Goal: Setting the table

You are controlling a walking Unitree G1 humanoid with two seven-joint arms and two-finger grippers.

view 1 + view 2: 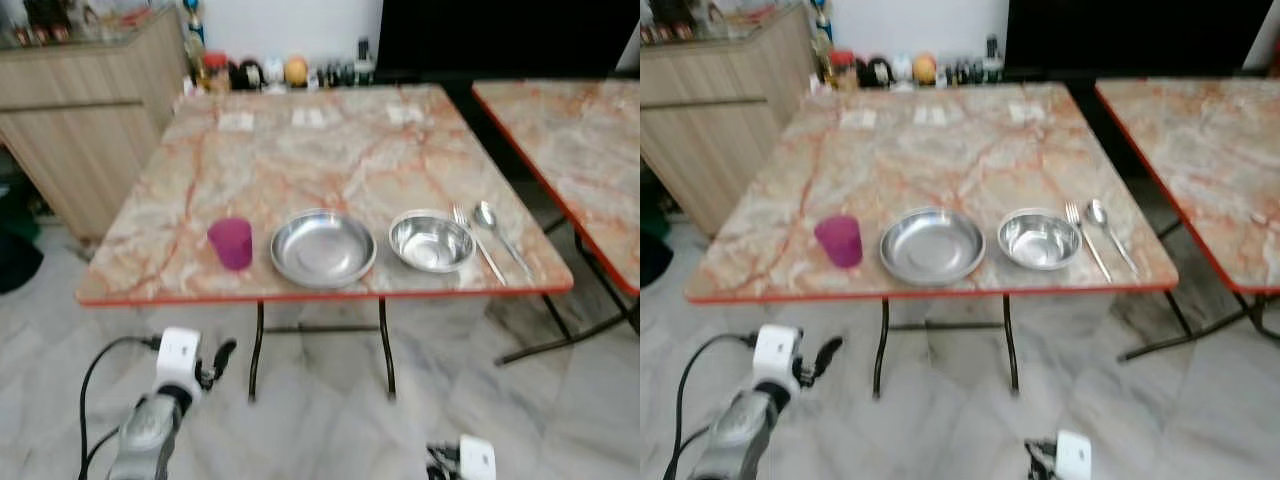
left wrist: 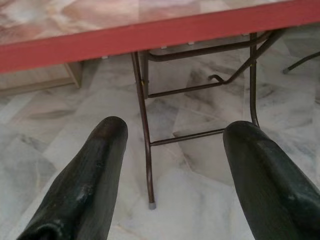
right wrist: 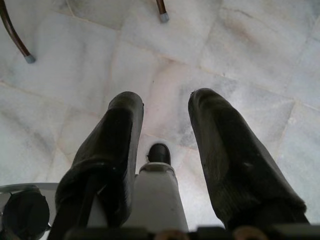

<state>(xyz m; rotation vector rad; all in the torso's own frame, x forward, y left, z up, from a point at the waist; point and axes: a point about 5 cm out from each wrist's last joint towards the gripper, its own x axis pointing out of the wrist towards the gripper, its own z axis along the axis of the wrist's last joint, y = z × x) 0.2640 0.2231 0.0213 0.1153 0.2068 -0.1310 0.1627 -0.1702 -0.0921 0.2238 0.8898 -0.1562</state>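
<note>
On the marble-pattern table (image 1: 330,150) with the red edge, the tableware stands in one row near the front edge. At the left is a magenta plastic cup (image 1: 231,243), upright, and its inside cannot be seen well. Just beside it to the right is a shallow steel plate (image 1: 323,248), with nothing in it. Next comes a smaller steel bowl (image 1: 431,242), also with nothing inside. Right of the bowl lie a fork (image 1: 477,242) and then a spoon (image 1: 499,236), side by side and close to each other, with the handles pointing toward the front edge. At the far edge of the table there are small white cards (image 1: 315,117), and behind it a row of bottles and jars (image 1: 275,72) along the wall. A wooden cabinet (image 1: 85,110) stands to the left, and a second marble table (image 1: 590,150) to the right.

The left gripper (image 2: 172,142) is just in front of the front edge of the table, at about the height of its top, left of the cup, above the floor (image 1: 330,430). Its two black fingers (image 2: 95,175) are spread wide and nothing is between them; through the gap the metal table legs (image 2: 146,145) show. The right gripper (image 3: 165,112) is low, pointing down at the floor tiles. Its fingers are parted moderately and they hold nothing.
</note>
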